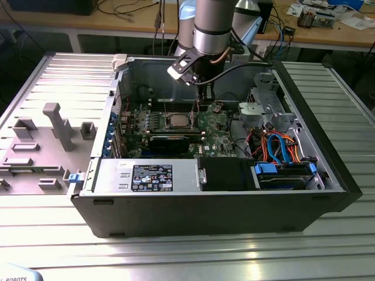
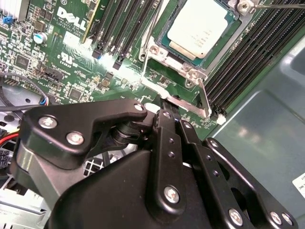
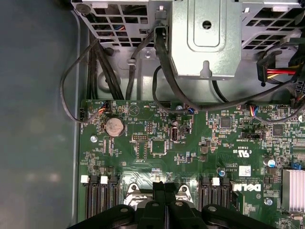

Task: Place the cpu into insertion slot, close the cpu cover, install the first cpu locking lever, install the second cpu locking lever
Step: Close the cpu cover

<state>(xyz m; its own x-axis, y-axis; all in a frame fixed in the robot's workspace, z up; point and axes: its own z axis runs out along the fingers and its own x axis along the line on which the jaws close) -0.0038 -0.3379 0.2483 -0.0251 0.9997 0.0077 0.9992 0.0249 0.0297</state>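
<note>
Item: gripper (image 2: 170, 114), fingers pressed together, just beside cpu cover (image 2: 171, 64). You risk slipping onto the seated cpu (image 2: 202, 28).

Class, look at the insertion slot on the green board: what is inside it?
The cpu lies inside the insertion slot, silvery top showing. Whatever is beneath the chip is covered.

The arm (image 1: 210, 26) drops nearly vertical from the top of the exterior view. Its silver wrist (image 1: 206, 41) faces straight down, with the gripper (image 1: 204, 96) hanging directly beneath it. In both wrist views the black linkages fold inward and the two fingers (image 3: 158, 192) lie pressed side by side (no gap shows between them), tips pointing downward.
</note>
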